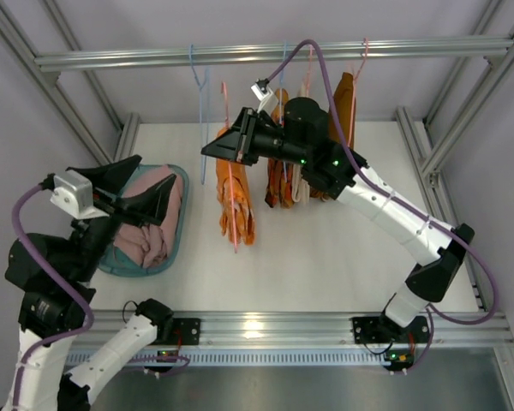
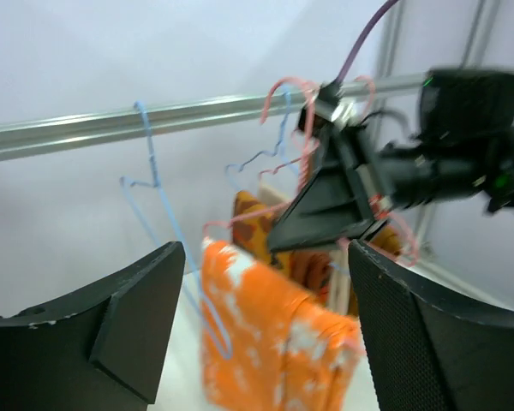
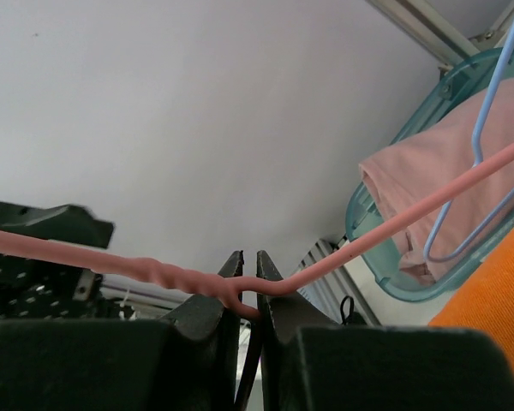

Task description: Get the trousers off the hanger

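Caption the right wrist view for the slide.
Right gripper shut on the pink hanger; pink trousers lie in the teal basket beyond.

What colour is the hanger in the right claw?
Pale pink hanger; the right wrist view shows it best.

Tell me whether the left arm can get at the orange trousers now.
Probably yes: the left gripper is open and faces the orange trousers with open space between; only a thin blue hanger hangs nearby.

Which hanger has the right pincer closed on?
The pink wire hanger carrying the orange trousers: the right pincer is clamped on its twisted neck. The bare blue hanger beside it hangs free, with nothing gripping it.
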Robot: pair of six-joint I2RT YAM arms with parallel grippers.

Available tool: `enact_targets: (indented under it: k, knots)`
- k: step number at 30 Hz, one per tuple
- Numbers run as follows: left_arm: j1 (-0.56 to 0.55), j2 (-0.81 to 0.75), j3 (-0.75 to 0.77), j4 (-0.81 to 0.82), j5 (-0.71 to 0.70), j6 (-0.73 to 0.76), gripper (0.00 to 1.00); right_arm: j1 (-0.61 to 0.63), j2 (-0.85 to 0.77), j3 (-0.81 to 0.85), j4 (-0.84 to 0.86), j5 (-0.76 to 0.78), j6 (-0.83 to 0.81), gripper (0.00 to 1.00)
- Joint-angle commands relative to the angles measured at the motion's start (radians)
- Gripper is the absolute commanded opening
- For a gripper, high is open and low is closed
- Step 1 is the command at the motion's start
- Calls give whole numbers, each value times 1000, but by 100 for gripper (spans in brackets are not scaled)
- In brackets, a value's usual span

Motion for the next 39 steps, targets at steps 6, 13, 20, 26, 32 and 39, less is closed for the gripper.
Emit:
enact_targets:
  k: [6,13,20,26,32,39]
  knots:
    - [21,-75,-252,-56,134,123,83,-1,-117,73,143,-12,-37,0]
    - [21,-29,-267,9,201,120,85,-1,-94,121,106,25,-20,0]
    - [18,0,-316,68,199,37,87,-2,-53,189,70,53,23,0]
    - [18,17,-365,142,162,2,87,-4,-36,225,77,44,32,0]
    - [15,57,-367,201,197,14,86,-4,-28,230,91,41,35,0]
    - [-76,114,-344,190,131,61,85,-2,-14,248,94,47,32,0]
